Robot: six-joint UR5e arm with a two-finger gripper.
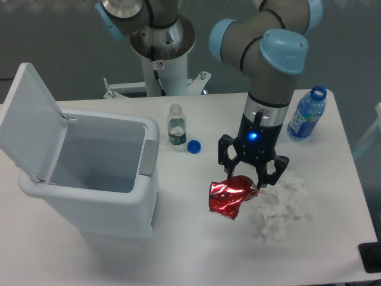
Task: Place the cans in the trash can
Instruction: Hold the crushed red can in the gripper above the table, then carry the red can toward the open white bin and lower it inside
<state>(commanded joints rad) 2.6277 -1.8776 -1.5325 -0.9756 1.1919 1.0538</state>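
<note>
The tool [245, 179] grips the top of the crumpled red can [230, 198], right of the trash can [89, 179], whose lid stands open. The can hangs just beside a white tissue wad [281, 205] on the counter [196, 250]. An uncapped clear bottle [176, 126] stands nearer the bin.

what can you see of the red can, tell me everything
The red can is shiny, foil-like metal, badly crushed and dented out of shape. It sits right of the open white trash can and beside the white tissue wad, at the gripper, whose fingers close around its upper edge. It is lifted clear of the table.
</note>
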